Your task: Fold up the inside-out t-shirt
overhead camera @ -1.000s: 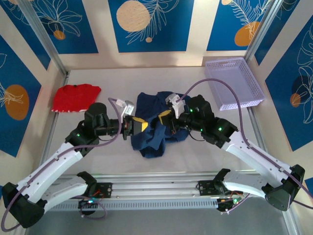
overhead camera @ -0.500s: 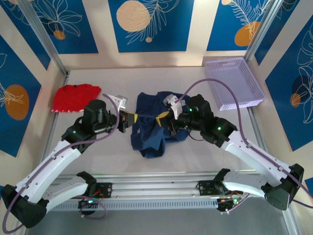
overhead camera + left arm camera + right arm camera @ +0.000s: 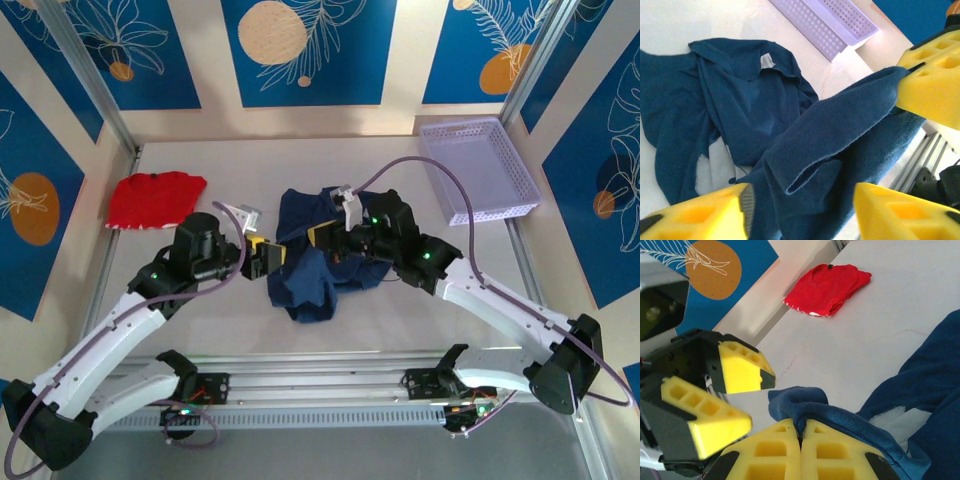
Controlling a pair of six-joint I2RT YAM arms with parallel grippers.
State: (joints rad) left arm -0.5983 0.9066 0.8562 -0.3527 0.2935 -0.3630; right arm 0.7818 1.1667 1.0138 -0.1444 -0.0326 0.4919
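In the middle of the table (image 3: 400, 320) the inside-out t-shirt (image 3: 305, 285) was a crumpled heap, nowhere near flat. It lay well apart from the red garment (image 3: 155, 198) at upper left and the lavender basket (image 3: 480, 170) at upper right. The right gripper (image 3: 801, 440) had its yellow pads pressed together on a raised fold of the navy cloth. The left gripper (image 3: 801, 197) sat just beside that fold with its fingers spread and nothing in them. My take: the left needed to bite a single layer at a real edge, hem or sleeve, a bit away from the right's pinch, not the fat roll in front of it. Then both could pull apart and lay it flat before any folding. Grabbing two layers would've just dragged the lump around.
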